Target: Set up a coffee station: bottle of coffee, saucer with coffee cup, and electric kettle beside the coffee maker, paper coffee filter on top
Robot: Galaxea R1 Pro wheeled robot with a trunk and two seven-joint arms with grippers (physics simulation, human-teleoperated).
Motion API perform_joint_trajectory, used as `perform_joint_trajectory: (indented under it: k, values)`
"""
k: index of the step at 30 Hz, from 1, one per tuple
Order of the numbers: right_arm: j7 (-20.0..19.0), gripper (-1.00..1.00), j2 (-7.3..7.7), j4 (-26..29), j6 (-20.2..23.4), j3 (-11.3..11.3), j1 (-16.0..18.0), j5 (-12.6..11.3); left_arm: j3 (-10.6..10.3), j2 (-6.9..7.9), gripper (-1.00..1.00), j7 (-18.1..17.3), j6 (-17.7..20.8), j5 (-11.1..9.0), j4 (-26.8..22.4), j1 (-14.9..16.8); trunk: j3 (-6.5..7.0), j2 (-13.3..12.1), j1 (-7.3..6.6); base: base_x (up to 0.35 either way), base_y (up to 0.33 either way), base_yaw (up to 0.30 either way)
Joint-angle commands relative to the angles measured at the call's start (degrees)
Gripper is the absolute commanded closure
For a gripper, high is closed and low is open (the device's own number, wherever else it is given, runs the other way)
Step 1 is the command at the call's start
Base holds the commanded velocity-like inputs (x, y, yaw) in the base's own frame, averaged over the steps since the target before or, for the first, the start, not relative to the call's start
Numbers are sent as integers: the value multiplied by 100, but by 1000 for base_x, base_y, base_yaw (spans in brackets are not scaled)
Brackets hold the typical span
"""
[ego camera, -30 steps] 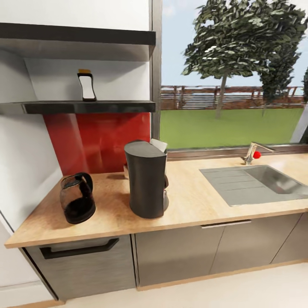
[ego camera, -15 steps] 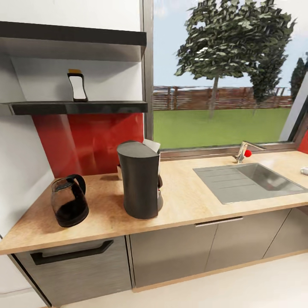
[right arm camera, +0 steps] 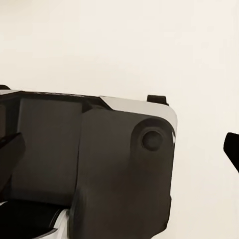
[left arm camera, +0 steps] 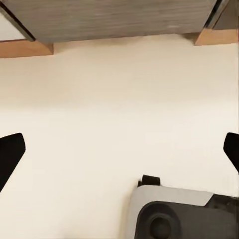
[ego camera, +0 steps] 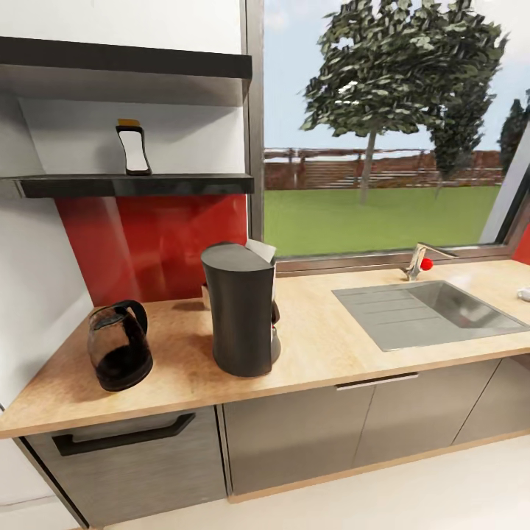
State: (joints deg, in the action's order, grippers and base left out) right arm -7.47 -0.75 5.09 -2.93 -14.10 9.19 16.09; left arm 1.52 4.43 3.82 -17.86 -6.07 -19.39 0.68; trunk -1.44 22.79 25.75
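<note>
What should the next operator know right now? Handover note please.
Left gripper: open, empty, aimed at the floor. Right gripper: open, empty, over the robot base.
Bottle of coffee stands on the kitchen shelf. Electric kettle and coffee maker stand apart on the kitchen countertop.
Done: coffee maker on counter.
Left: bottle, filter, saucer, cup; kettle closer.

One electric kettle (ego camera: 119,347), one bottle of coffee (ego camera: 133,149).

Wood-grain matt countertop (ego camera: 331,346); glossy red backsplash (ego camera: 162,243); glassy black kettle (ego camera: 119,355); brushed metal sink (ego camera: 434,313); matt grey coffee maker (ego camera: 239,313).
</note>
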Motion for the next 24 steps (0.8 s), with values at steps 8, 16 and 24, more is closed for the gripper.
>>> perform_joint_trajectory:
  k: [8, 16, 24]
  values:
    - [-11, -100, 8, 0, -15, -49, 4, 52, -20, 20, -100, -4, -51, -54, -829, 11, -14, 13, 3, -169, 70, 0]
    - [-9, -100, 11, 0, -15, -49, 3, 52, -20, 6, -100, -4, -78, -52, -1100, 24, -14, 13, 3, -88, 26, 0]
    - [-9, -100, 5, 0, -15, -49, 3, 52, -696, 55, -100, -12, -1188, -52, -1899, -4, -14, 13, 3, -2, 1, 0]
